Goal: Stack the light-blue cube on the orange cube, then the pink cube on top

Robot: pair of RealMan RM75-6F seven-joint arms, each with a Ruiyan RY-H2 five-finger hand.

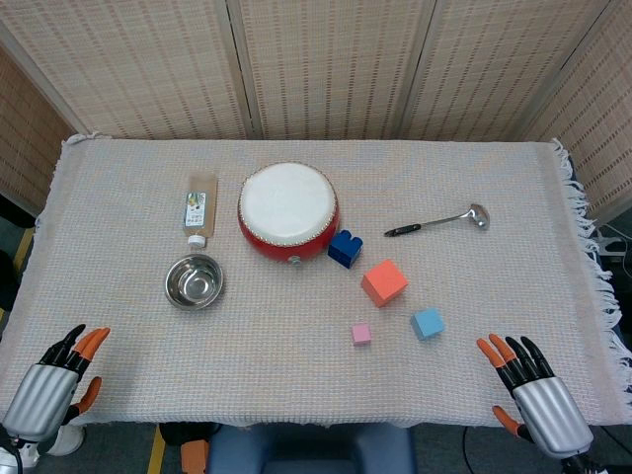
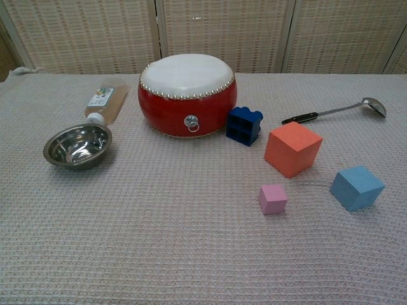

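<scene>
Sitting largest of the three, right of centre on the woven tablecloth, just near and right of a dark-blue brick and the red drum: the orange cube. Resting flat with a broad level top, so looking like a steady base. Needing no lifting at all, judging by the task.

Lying nearer and further right, well apart from the orange one: the light-blue cube. Appearing matte and sharp-edged, probably foam or light wood, though too small in the head view for telling which; likely weighing little and not slipping much. Best taking hold across two opposite side faces, leaving the underside free for setting down square on the orange top.

Lying left of the blue one, near the orange: the pink cube, smallest by far. Probably calling for a fingertip pinch on opposite sides, being easy to knock or tip on the soft weave.

Hovering at the near right corner, close to the blue cube's side of the table: the right hand, fingers spread apart and holding nothing. Hanging at the near left corner, equally empty with fingers apart: the left hand. Not showing in the chest view, either of them.
</scene>
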